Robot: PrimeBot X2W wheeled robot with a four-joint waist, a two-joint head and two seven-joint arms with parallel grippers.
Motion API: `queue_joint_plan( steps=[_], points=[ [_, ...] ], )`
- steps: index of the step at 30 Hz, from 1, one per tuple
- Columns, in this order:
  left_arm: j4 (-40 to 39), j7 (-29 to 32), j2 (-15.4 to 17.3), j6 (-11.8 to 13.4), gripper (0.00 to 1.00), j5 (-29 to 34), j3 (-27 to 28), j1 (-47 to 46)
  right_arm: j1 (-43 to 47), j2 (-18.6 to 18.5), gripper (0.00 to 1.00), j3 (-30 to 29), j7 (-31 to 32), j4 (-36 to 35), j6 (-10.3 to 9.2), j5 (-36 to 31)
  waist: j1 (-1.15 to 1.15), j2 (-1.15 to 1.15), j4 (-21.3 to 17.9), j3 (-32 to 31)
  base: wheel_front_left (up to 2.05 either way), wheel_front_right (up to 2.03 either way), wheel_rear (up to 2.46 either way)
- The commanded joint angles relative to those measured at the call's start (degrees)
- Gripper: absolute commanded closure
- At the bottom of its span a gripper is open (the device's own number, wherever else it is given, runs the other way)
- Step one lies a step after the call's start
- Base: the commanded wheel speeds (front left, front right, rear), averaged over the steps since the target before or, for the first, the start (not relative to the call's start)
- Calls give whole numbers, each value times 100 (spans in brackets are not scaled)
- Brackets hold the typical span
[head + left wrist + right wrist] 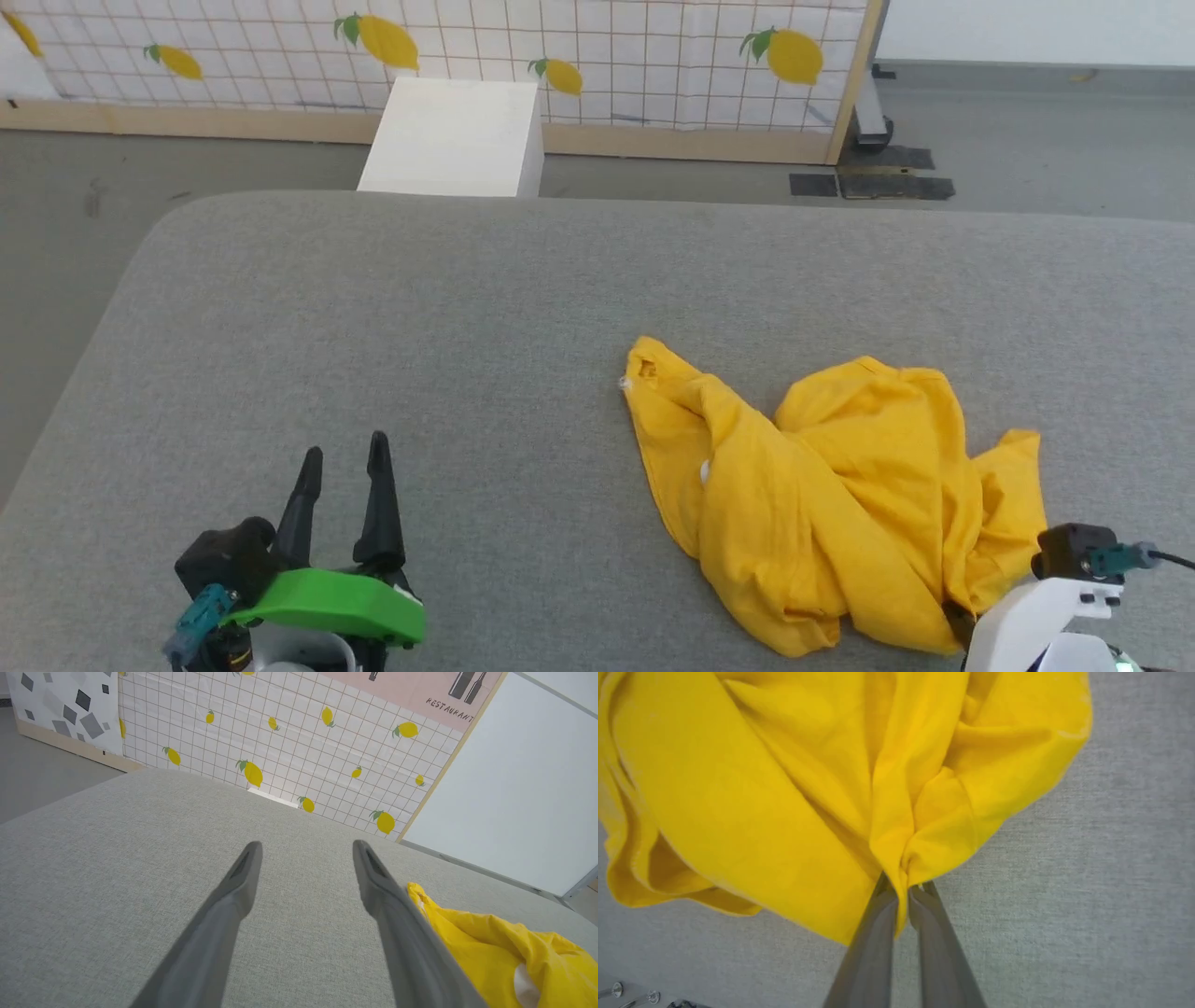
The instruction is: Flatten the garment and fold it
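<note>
**Right pincer (903,889) clamped on the shirt (840,485)**

I have the right pincer closed tight on a bunched fold of the yellow shirt. The shirt lies crumpled at the lower right of the head view, on the gray fabric-covered counter (467,327). My left pincer (341,455) sits at the lower left, fingers spread wide, holding nothing, clear of the cloth.
</note>
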Motion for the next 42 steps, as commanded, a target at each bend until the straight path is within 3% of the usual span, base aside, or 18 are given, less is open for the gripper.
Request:
queue_joint_plan(
  steps=[1,4,7,12,18,24,28,33,34,35,42],
  points=[
    [33,-17,-8,-21,0,-76,-9,48,-48,-7,0,28,-123,-39,-8,90,0,0,-49,-33,0,0,0],
    [90,48,-18,-8,0,-164,-23,76,-194,-7,0,-326,-795,-198,-8,552,0,0,-131,-119,0,0,0],
    [86,162,-39,-12,0,-306,-61,22,-303,-7,0,-834,-1251,-336,-8,561,0,0,-218,-182,0,0,0],
    [187,652,-79,-38,0,-571,-315,-510,-415,-7,0,-1386,-1382,-430,-8,301,0,0,-406,-133,0,0,0],
    [850,2147,-117,34,0,-840,-1078,-1843,-593,-7,0,-1450,-1262,-389,-8,205,0,0,-756,181,0,0,0],
    [1780,4422,-128,419,0,-1046,-2136,-2895,-768,-7,0,-1235,-1328,-174,-8,238,0,0,-1201,567,0,0,0],
    [2019,5265,-129,526,0,-1180,-2616,-3119,-810,-7,0,-1191,-1417,-9,-8,226,0,0,-1392,717,0,0,0],
    [2155,5735,-129,486,0,-1322,-2976,-3051,-839,-7,0,-1207,-1518,119,-8,212,0,0,-1453,796,0,0,0],
    [2154,5717,-129,469,58,-1352,-3017,-3021,-841,-7,0,-1221,-1536,139,-8,204,0,0,-1436,799,0,0,0],
    [2122,5629,-129,448,100,-1410,-3013,-2997,-841,-7,0,-1231,-1545,155,-8,192,0,0,-1413,798,0,0,0],
    [1748,4507,-130,481,100,-1857,-2587,-3004,-815,-7,0,-1258,-1594,279,-8,111,0,0,-937,555,0,0,0]
  ],
)
